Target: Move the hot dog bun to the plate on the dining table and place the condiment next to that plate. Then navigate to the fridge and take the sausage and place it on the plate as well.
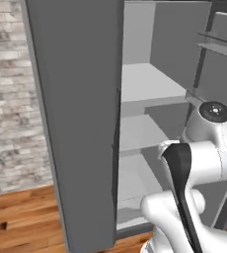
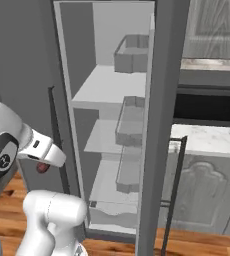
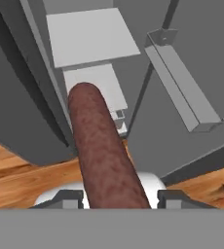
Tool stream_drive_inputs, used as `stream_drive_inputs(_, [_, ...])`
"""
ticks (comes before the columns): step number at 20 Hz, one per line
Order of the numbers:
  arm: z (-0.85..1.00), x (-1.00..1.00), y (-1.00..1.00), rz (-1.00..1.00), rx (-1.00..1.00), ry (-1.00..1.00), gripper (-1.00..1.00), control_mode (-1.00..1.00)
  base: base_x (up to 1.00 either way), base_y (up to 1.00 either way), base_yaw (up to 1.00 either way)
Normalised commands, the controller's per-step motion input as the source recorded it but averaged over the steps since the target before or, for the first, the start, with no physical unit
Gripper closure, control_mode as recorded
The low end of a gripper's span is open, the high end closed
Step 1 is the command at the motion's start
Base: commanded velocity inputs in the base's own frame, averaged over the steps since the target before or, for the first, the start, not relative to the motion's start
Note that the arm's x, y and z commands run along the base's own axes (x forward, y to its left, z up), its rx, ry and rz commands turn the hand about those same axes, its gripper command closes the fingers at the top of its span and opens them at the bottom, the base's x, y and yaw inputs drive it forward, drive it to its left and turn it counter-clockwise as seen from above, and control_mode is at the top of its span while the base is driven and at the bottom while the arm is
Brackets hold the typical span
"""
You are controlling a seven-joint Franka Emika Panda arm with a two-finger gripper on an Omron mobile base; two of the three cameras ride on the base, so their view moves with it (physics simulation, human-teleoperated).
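Right, the sausage sits lengthwise between the two dark fingertips, the gripper clamped on it, held above the wooden floor just outside the open fridge with its pale shelves and door bins.

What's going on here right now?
The gripper is shut on the sausage, which sticks out between its fingers. The arm is in front of the open fridge, whose shelves look bare. In the right base view the sausage's end peeks out beside the hand. It still has to go to the plate.
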Motion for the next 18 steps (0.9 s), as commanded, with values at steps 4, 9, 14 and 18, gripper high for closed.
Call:
stream_drive_inputs(4, [0.0,0.0,0.0,0.0,0.0,0.0,1.0,1.0,-1.0,0.46,-0.23])
stream_drive_inputs(9, [0.0,0.0,0.0,0.0,0.0,0.0,1.0,1.0,-0.94,0.27,-0.7])
stream_drive_inputs(14, [0.0,0.0,0.0,0.0,0.0,0.0,1.0,1.0,-0.68,0.11,-0.88])
stream_drive_inputs(18, [0.0,0.0,0.0,0.0,0.0,0.0,1.0,1.0,-0.77,-0.13,-0.71])
